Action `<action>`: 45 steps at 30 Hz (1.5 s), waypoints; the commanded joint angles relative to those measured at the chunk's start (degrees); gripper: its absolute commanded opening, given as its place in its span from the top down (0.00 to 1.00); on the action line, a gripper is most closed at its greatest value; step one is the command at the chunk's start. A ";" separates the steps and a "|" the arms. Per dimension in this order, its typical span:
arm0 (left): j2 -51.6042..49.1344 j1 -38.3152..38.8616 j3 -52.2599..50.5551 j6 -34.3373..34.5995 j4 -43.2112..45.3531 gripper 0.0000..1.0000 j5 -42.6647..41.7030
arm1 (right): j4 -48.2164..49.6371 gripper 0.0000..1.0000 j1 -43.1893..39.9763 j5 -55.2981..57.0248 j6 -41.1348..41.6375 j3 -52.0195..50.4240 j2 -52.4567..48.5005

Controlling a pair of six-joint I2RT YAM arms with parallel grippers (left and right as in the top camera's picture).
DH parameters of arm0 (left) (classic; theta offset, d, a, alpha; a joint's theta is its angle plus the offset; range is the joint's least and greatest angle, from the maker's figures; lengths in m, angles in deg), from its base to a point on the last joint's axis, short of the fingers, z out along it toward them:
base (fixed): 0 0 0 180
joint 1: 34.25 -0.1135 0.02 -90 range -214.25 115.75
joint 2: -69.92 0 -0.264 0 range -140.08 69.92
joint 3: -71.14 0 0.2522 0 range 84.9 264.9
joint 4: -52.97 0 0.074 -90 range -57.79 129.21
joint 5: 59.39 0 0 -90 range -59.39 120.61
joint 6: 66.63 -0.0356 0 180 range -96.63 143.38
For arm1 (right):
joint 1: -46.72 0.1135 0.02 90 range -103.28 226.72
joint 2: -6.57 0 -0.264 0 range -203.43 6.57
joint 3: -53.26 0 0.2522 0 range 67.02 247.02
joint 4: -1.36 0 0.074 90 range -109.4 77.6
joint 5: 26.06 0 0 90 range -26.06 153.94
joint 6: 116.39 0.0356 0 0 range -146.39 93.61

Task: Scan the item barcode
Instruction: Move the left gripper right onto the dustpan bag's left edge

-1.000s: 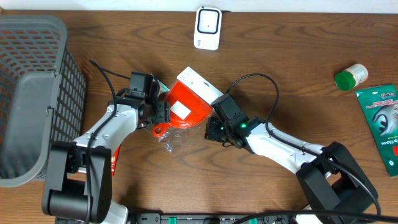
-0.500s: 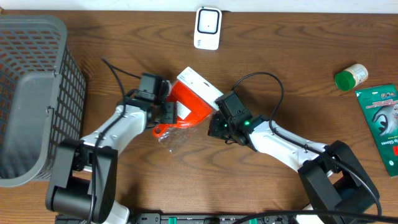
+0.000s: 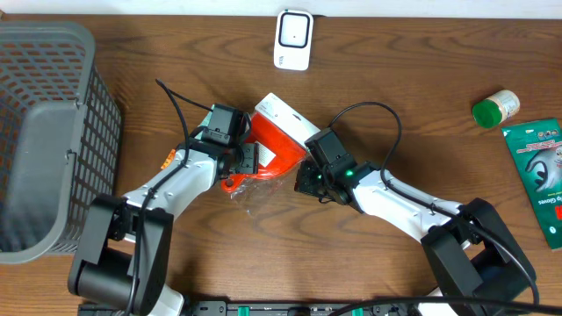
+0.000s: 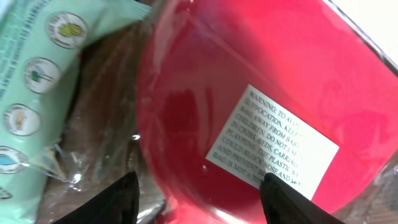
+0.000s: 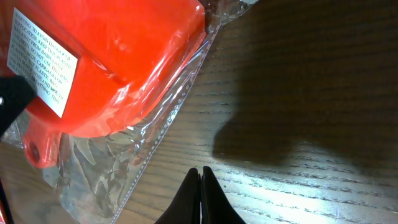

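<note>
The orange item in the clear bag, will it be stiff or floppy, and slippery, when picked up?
The orange item looks like moulded plastic, so probably stiff and light. Its glossy clear bag is loose and crinkled, so a grip may slip or catch only film. The slack end will likely flop.

Basket point(image 3: 98, 132) cut by left edge, green packet point(image 3: 537, 175) by right edge

Two claws, left gripper point(image 3: 249, 161) and right gripper point(image 3: 305, 178); between them one red bagged item point(image 3: 279, 145). Beyond: one basket point(image 3: 44, 35), one scanner point(image 3: 293, 39), one bottle point(image 3: 494, 108), one green packet point(image 3: 537, 167).
</note>
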State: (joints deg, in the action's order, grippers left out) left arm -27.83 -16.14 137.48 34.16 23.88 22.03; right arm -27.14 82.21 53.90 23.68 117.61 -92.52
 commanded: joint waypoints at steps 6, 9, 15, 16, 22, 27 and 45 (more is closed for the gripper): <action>8.98 -0.31 2.91 1.18 -0.15 0.30 2.08 | -0.02 0.99 -0.24 0.35 0.02 -0.02 0.98; 9.42 -0.42 2.91 1.57 -0.17 0.37 5.70 | -0.04 0.99 -0.26 0.33 0.02 -0.02 0.98; 6.23 -0.42 2.91 1.51 0.96 0.67 6.95 | -0.04 0.99 -0.24 0.31 0.02 -0.02 0.98; 5.60 -0.42 2.91 1.40 1.77 0.67 6.97 | -0.04 0.99 -0.24 0.31 0.02 -0.02 0.98; 2.01 -0.44 2.91 -1.14 8.92 0.87 8.26 | -0.09 0.99 -0.20 0.00 0.02 -0.02 0.98; -1.07 -0.42 2.93 -2.99 14.53 0.92 8.68 | -0.09 0.99 -0.20 -1.01 0.04 -0.02 0.98; -11.93 -2.45 2.97 -6.08 19.85 0.93 7.72 | -0.72 0.99 -0.20 -2.03 0.04 -0.02 0.98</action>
State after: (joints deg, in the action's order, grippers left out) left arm -38.41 -18.26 139.79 29.09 44.91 30.55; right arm -27.80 82.21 51.93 23.68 117.61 -92.52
